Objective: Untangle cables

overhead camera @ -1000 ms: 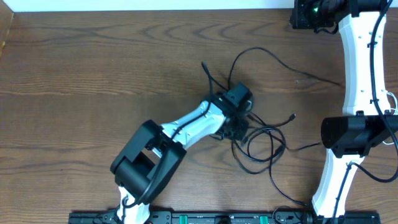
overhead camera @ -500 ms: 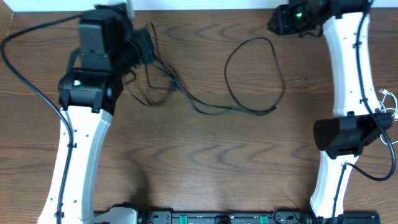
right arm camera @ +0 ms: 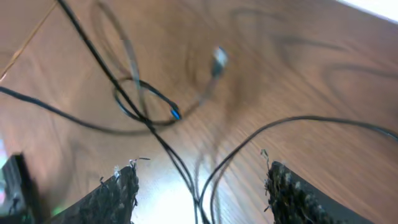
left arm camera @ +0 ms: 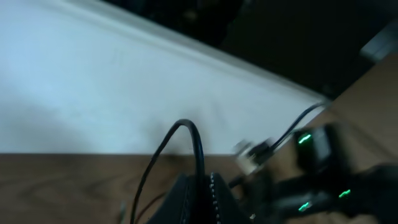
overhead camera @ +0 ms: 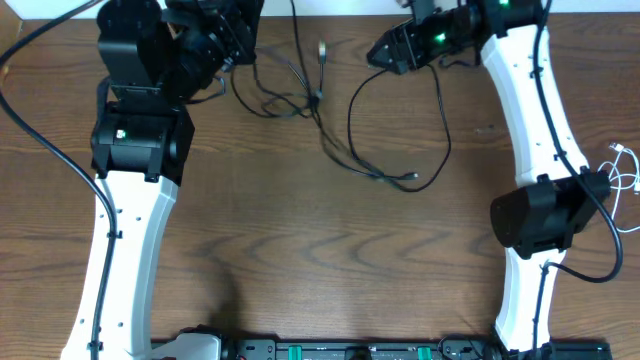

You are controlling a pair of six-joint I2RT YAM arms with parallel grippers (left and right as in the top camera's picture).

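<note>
Thin black cables (overhead camera: 300, 100) trail from the far left across the table into a wide loop (overhead camera: 400, 130) that ends in a small plug (overhead camera: 413, 178). At the far left corner my left gripper (overhead camera: 235, 35) is shut on a black cable (left arm camera: 200, 149), which arches up out of the closed fingers (left arm camera: 214, 199). By the far edge my right gripper (overhead camera: 383, 52) stands open above the loop. In the right wrist view its fingertips (right arm camera: 127, 180) are wide apart, and black cables (right arm camera: 186, 168) pass between them without touching. A loose plug (right arm camera: 219, 57) lies beyond.
A white wall (left arm camera: 93, 93) runs along the table's far edge behind both grippers. A thin white cord (overhead camera: 625, 170) lies at the right edge beside the right arm's elbow (overhead camera: 540, 215). Bare wood table (overhead camera: 330, 260) fills the middle and front.
My left arm has swung from the table's middle to the far left corner, dragging the cables along. My right gripper has opened and slid left along the far edge.
</note>
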